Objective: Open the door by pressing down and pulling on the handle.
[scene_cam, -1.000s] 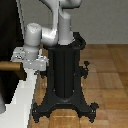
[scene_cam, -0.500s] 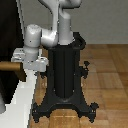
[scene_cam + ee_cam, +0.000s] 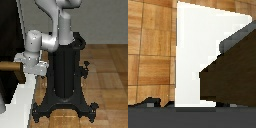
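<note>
The door, a dark panel on a white tabletop, stands at the exterior view's left. Its tan handle juts out toward the robot. The end effector sits right at the handle; whether its fingers are apart or together cannot be told. The black pedestal stands on the wood floor.

The floor is made of wooden tiles in a warm brown colour, with darker lines between them. The black pedestal stands directly on it with its spread feet. The white tabletop is raised above it, at the exterior view's left.
</note>
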Available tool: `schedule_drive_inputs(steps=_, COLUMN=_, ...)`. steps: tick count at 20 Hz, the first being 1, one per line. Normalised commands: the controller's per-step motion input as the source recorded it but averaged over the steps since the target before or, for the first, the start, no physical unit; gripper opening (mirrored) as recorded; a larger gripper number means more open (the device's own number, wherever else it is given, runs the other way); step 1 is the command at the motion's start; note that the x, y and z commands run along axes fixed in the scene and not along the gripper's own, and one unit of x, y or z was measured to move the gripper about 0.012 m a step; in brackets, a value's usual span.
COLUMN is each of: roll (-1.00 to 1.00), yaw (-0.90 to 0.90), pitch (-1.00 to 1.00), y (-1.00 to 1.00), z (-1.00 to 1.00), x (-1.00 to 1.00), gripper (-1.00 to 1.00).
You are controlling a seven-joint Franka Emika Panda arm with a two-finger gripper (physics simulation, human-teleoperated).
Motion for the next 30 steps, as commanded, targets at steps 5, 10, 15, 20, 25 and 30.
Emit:
schedule_drive_inputs(steps=5, roll=0.00, yaw=0.00, pitch=0.00, y=0.60, z=-0.40, x=0.00, gripper=1.00)
schedule_drive_inputs(steps=10, roll=0.00, yaw=0.00, pitch=0.00, y=0.20, z=-0.20, x=0.00, gripper=1.00)
schedule_drive_inputs(steps=15, roll=0.00, yaw=0.00, pitch=0.00, y=0.20, z=0.00, x=0.00, gripper=1.00)
schedule_drive_inputs(steps=20, roll=0.00, yaw=0.00, pitch=0.00, y=0.20, z=0.00, x=0.00, gripper=1.00)
schedule_drive_inputs(steps=25, roll=0.00, yaw=0.00, pitch=0.00, y=0.80, z=0.00, x=0.00, gripper=1.00)
schedule_drive_inputs(steps=30, roll=0.00, yaw=0.00, pitch=0.00, y=1.00, z=0.00, x=0.00, gripper=1.00)
